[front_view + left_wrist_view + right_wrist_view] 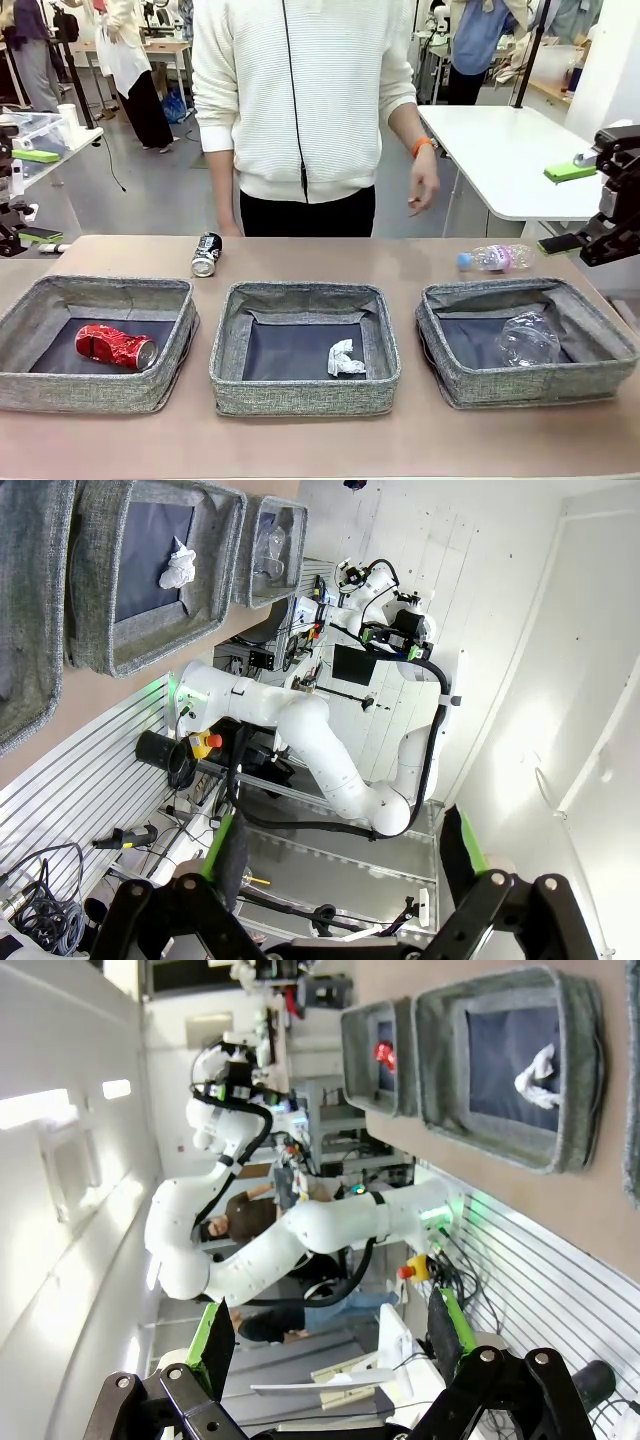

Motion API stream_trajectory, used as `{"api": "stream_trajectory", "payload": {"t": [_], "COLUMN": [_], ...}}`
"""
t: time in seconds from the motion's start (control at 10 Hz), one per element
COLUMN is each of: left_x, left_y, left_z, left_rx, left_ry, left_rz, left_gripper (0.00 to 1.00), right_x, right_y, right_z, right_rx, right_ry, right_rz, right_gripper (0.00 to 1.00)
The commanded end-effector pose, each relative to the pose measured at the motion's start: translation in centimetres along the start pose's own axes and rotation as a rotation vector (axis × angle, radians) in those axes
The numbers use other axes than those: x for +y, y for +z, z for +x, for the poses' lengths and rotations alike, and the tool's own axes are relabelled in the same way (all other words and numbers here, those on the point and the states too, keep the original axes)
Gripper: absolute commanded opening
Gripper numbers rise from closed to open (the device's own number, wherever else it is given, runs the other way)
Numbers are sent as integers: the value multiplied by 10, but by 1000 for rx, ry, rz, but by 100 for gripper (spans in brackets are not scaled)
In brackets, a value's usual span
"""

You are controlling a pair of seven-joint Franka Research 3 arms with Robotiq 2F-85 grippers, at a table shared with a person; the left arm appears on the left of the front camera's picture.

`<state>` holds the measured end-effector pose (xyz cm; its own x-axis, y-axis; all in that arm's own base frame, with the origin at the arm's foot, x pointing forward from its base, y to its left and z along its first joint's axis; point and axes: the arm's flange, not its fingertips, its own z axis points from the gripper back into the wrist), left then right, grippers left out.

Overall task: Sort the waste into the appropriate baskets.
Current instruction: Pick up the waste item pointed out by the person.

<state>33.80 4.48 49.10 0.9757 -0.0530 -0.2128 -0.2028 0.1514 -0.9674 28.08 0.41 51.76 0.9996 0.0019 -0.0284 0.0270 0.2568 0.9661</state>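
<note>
Beyond the baskets (300, 395), on the far counter (320, 440), the black-and-silver can (206, 254) lies near the left basket (20, 330) holding the red can (115, 346), and the bottle (495, 258) lies behind the right basket (600, 340) holding the cup (527, 340). Your left tool (37, 195) and right tool (565, 208) hang wide and empty at the sides. The bottle probably suits the right one: close across its body and lift well above the rim.

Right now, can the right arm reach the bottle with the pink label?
Probably yes. The bottle lies on the bare table behind the right basket, close to the right gripper, whose jaws stand open and empty. Nothing lies between them.
</note>
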Motion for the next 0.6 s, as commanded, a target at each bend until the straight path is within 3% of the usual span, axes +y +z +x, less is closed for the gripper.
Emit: {"api": "stream_trajectory", "payload": {"t": [0.0, 0.5], "left_x": [-4, -4], "left_y": [0, 0], "left_z": [-2, -2], "left_rx": [1, 1], "left_ry": [6, 6], "left_rz": [-16, -16], "left_gripper": [100, 100], "right_x": [-2, -2], "right_y": [3, 3], "right_z": [-1, -1], "right_rx": [9, 9], "right_ry": [23, 23], "right_rz": [-1, -1], "right_gripper": [100, 100]}}
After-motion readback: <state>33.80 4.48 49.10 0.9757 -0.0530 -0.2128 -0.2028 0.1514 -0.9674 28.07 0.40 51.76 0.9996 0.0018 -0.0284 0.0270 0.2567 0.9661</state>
